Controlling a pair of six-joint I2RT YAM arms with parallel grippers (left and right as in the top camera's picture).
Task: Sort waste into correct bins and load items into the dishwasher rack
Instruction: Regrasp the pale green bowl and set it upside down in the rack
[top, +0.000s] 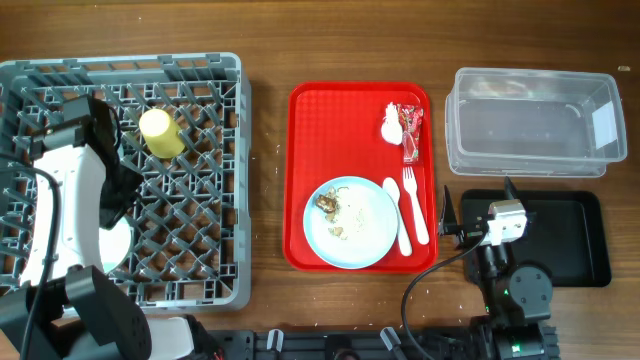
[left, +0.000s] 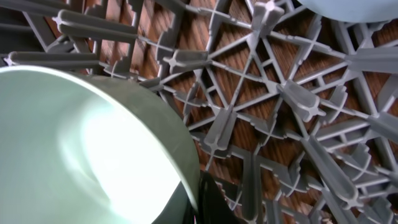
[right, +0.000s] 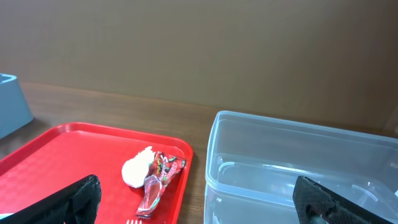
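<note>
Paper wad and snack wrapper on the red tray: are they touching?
Touching. The right wrist view shows the paper wad lying against the snack wrapper, with no red tray visible between them.

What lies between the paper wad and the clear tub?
The wrapper, right beside the wad, then the red tray's rim and a bare strip of table before the tub. The overhead view shows this; the right wrist view agrees.

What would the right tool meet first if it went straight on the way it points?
Probably the left corner of the clear tub, dead ahead; the snack wrapper lies just left of that line. Depth is unclear.
</note>
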